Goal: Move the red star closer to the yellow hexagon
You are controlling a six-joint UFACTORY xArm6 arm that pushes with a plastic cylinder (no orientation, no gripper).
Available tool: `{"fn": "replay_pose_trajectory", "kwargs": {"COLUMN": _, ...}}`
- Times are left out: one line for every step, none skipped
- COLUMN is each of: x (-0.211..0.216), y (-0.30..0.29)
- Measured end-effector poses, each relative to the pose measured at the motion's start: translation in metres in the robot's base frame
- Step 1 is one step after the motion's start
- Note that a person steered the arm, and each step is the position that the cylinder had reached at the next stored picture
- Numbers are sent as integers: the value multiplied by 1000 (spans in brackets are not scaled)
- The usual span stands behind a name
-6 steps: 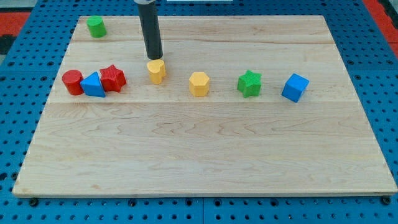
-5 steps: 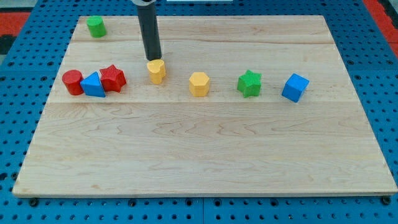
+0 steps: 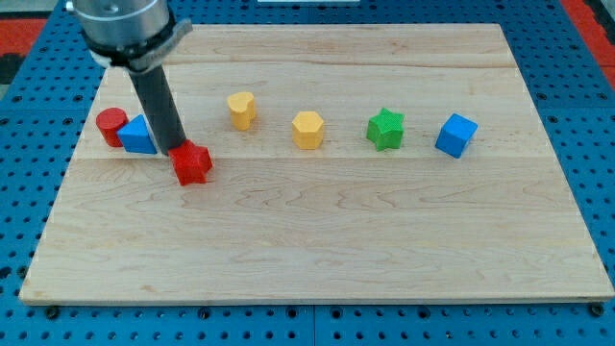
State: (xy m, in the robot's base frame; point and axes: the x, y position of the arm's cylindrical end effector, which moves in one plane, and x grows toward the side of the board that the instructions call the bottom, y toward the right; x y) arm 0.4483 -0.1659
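The red star [image 3: 193, 163] lies on the wooden board [image 3: 317, 231], left of centre. My tip [image 3: 177, 148] touches the star's upper left side. The yellow hexagon [image 3: 307, 130] sits to the star's right and a little higher, about a hand's width away. A second yellow block, heart-shaped [image 3: 242, 110], lies between them, nearer the view's top.
A red cylinder [image 3: 110, 126] and a blue triangle [image 3: 139, 135] sit together at the left, just left of my rod. A green star [image 3: 386, 129] and a blue cube [image 3: 455, 135] lie to the right of the hexagon.
My tip has moved from above the yellow heart block to the left and down. The red star has slid down and right, away from the blue triangle. The green block at top left is now hidden.
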Motion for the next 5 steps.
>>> {"fn": "replay_pose_trajectory", "kwargs": {"x": 44, "y": 0}}
{"fn": "replay_pose_trajectory", "kwargs": {"x": 21, "y": 44}}
{"fn": "replay_pose_trajectory", "kwargs": {"x": 20, "y": 86}}
{"fn": "replay_pose_trajectory", "kwargs": {"x": 70, "y": 91}}
{"fn": "replay_pose_trajectory", "kwargs": {"x": 51, "y": 105}}
